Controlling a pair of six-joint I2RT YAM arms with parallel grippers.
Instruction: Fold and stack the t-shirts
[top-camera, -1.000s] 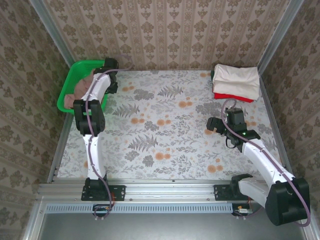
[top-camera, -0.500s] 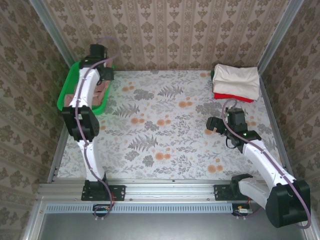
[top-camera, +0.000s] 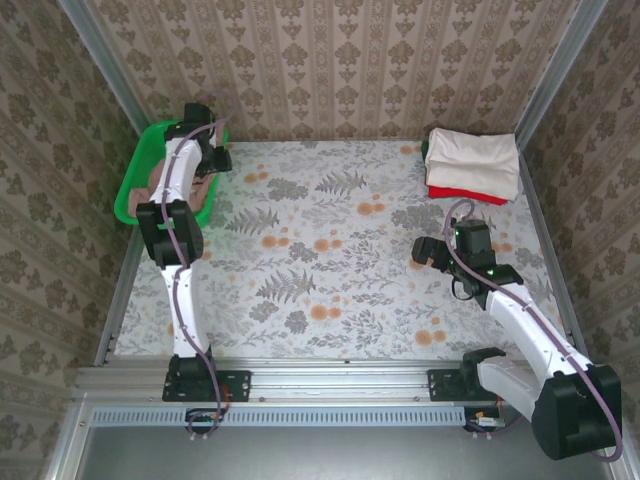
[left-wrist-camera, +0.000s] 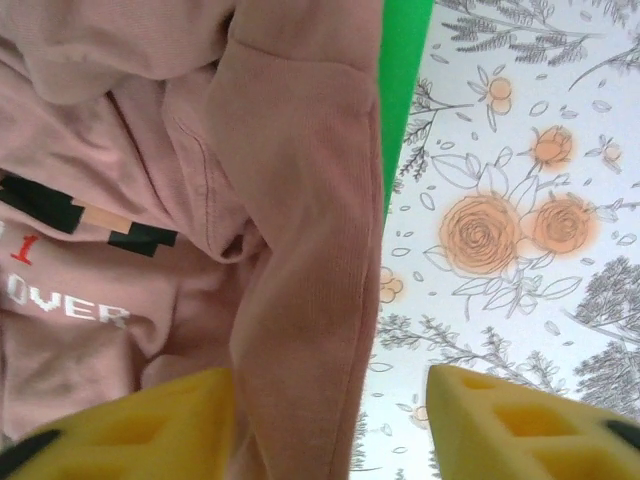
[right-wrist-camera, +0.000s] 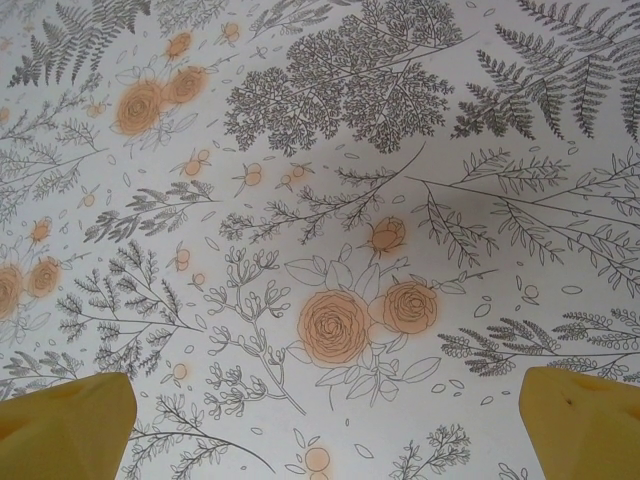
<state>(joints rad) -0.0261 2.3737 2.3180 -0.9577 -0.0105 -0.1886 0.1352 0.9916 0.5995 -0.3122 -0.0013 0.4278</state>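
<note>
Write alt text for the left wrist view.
A crumpled dusty-pink t-shirt with a pixel print and white lettering hangs over the rim of the green basket, beside the floral tablecloth. At the bottom edge the left hand is open, its yellow fingers either side of a fold of the shirt.

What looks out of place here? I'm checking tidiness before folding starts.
The pink t-shirt lies crumpled in the green basket, one fold spilling over its rim. The folded stack at the far right looks neat.
</note>
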